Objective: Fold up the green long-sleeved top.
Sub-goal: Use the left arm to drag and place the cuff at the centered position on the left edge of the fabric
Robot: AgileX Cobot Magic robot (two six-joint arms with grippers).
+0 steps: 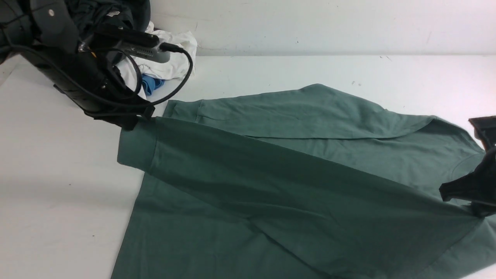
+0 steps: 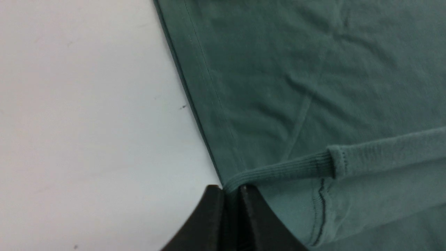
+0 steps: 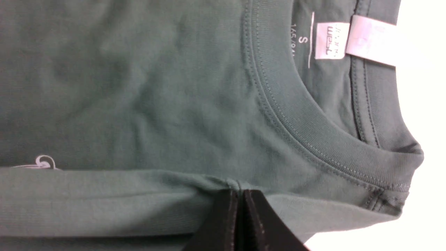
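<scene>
The green long-sleeved top point(image 1: 310, 162) lies spread on the white desk point(image 1: 58, 174). It fills the middle and lower right of the front view and runs off the bottom edge. One sleeve point(image 1: 271, 182) stretches across it in a long slant, from the upper left to the right edge. The left tool point(image 1: 133, 122) is pinched tight on the ribbed cuff point(image 1: 135, 149) right at the top's left side edge. The right tool point(image 1: 471, 205) is pinched tight on a fold of the top just beside the round neck band point(image 3: 296, 122), where a small white label point(image 3: 329, 40) sits. The cloth is soft and smooth with a few small wrinkles, and the neck band has neat stitch lines. Bare desk lies open on the left and along the far side. A white cloth point(image 1: 174, 58) and a blue cloth point(image 1: 151, 85) are bunched in the upper left corner.
</scene>
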